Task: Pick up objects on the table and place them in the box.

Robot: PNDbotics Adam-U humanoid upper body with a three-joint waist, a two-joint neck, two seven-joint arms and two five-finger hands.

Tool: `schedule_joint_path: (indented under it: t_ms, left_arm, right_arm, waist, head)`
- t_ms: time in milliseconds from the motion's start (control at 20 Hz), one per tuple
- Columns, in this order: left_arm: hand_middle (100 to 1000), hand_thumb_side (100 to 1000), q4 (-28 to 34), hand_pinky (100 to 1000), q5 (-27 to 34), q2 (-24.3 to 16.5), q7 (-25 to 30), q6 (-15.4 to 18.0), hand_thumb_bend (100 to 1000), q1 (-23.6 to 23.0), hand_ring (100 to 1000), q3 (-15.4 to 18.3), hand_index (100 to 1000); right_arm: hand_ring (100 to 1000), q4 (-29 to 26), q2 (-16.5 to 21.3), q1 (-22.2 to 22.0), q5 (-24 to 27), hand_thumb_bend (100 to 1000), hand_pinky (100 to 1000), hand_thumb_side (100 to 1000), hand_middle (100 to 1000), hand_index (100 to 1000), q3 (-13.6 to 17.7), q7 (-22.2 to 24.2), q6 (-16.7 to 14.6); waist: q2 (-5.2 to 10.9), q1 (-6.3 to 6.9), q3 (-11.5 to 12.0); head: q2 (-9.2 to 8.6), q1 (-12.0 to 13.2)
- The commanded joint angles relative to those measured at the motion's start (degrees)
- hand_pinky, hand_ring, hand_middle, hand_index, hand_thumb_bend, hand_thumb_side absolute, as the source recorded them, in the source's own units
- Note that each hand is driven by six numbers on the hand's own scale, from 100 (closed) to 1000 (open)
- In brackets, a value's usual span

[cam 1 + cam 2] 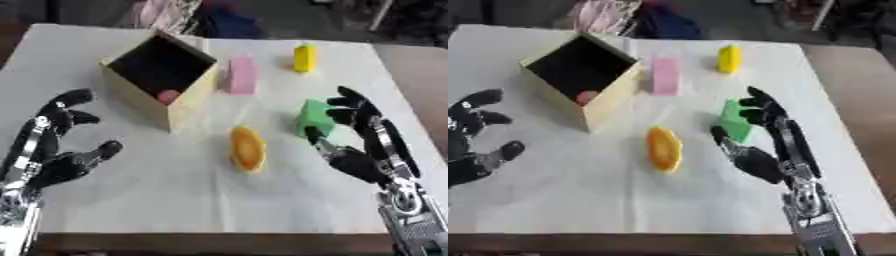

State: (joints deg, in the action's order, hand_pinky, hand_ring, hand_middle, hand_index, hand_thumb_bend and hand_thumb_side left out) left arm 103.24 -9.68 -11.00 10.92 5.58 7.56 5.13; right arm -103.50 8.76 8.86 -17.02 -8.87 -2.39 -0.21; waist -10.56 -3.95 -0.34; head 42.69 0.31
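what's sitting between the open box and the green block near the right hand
The orange oval thing lies on the cloth between the box and green block, slightly nearer the robot; clearest in the left eye view.

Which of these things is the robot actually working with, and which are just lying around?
Part of the job: box, reddish thing inside it, green block by the right hand, orange oval, pink block, yellow piece.

Lying about: pink and blue bundles beyond the table.

R hand above green block (not touching)
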Motion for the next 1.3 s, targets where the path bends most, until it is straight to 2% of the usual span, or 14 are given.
schedule_joint_path:
  t_ms: [50, 350, 600, 1050, 1300]
  left_arm:
    - [840, 352, 1.53, 776, 0.19, -0.16, -0.25, 0.06, 791, 0.36, 636, 0.0, 802]
    - [840, 352, 1.56, 776, 0.24, -0.14, -0.25, 0.05, 792, 0.32, 636, -0.04, 802]
    - [840, 352, 1.57, 775, 0.28, -0.19, -0.14, 0.05, 792, 0.27, 636, -0.16, 802]
    - [840, 352, 1.55, 775, 0.39, -0.34, 0.09, 0.09, 793, 0.32, 636, -0.46, 801]
    - [840, 352, 1.54, 775, 0.42, -0.38, 0.24, 0.11, 794, 0.36, 636, -0.58, 802]
  right_arm:
    - [770, -0.91, 0.79, 0.72, 0.27, 450, 805, 338, 774, 936, 0.34, -0.17, 0.01]
    - [771, -1.97, 2.71, 1.51, 0.48, 450, 806, 336, 775, 937, -0.09, 0.68, 0.3]
    - [772, -3.46, 6.05, 2.61, 1.61, 452, 807, 337, 776, 939, -1.45, 2.5, 0.66]
    - [775, -6.02, 15.29, 6.19, 4.88, 454, 810, 342, 779, 943, -6.71, 10.13, 2.04]
    - [774, -5.99, 18.56, 7.88, 5.86, 452, 810, 343, 779, 943, -9.11, 14.17, 2.87]
  waist:
    - [0.16, 0.67, -0.08]
    - [0.29, 0.67, 0.05]
    - [0.34, 0.61, 0.24]
    - [0.4, 0.49, 0.76]
    - [0.4, 0.4, 0.99]
  head:
    - [-0.85, -0.19]
    - [-1.32, -0.44]
    - [-1.75, -0.85]
    - [-2.76, -2.0]
    - [-2.71, -2.18]
